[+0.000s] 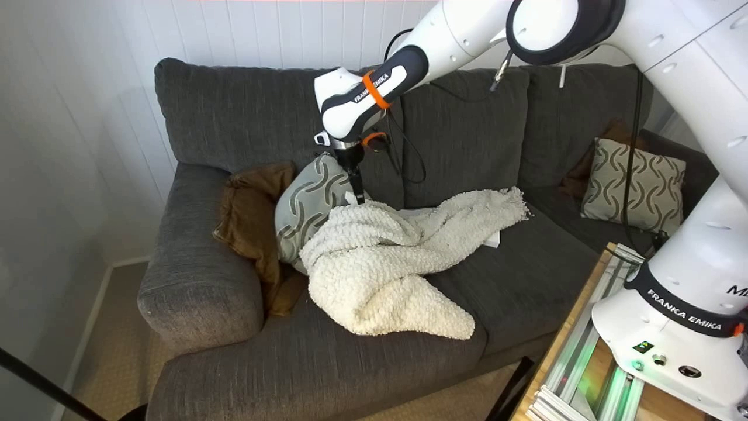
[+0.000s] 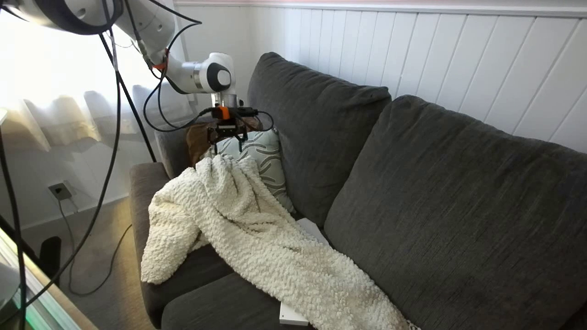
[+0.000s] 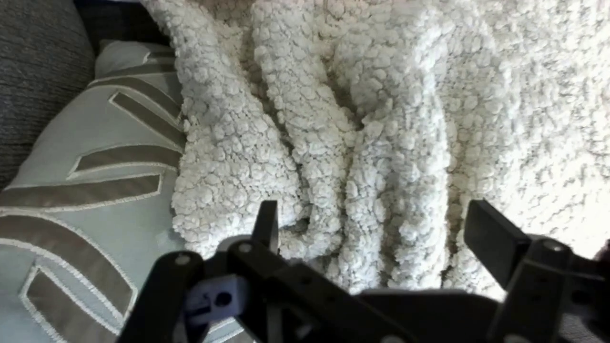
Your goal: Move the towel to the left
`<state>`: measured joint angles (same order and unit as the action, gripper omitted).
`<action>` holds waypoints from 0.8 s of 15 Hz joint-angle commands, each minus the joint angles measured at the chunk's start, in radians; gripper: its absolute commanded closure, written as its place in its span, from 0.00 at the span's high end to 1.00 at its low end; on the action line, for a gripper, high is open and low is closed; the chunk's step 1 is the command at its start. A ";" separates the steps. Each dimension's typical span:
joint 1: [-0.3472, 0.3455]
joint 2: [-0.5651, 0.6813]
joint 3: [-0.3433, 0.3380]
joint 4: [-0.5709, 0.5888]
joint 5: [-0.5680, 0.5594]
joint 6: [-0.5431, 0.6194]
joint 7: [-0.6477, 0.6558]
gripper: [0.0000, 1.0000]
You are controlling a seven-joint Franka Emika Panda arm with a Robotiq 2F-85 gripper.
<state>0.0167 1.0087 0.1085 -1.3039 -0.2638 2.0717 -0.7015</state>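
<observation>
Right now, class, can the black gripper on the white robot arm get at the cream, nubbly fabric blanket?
Probably yes: the gripper hangs open right at the blanket, and the wrist view shows nothing in the way.

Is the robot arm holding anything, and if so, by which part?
Nothing is held: the fingers stand wide apart, and no fold of the towel is pinched.

White and rounded, trimmed in black, the arm [image 1: 543,24] shows small oval dents [image 1: 669,68] toward two o'clock in an exterior view, an orange band [image 1: 375,90] at twelve, and a flared base [image 1: 695,348] at four whose black ring [image 1: 684,310] reads "FRANKA EMIKA" in white. Slim black cables [image 2: 199,23] curl at eleven o'clock in an exterior view. In the wrist view the gripper [image 3: 371,216] is black, with round grey screws [image 3: 553,245], blocky fingers [image 3: 493,240], and a pale plate [image 3: 209,290] at seven o'clock.
</observation>
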 commanded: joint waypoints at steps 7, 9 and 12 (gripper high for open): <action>-0.022 0.170 0.062 0.200 0.073 -0.042 -0.311 0.75; -0.020 0.189 0.062 0.232 0.092 -0.053 -0.344 0.66; -0.020 0.199 0.064 0.260 0.123 -0.097 -0.386 0.45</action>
<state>0.0121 1.1711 0.1537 -1.1189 -0.1802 2.0397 -1.0239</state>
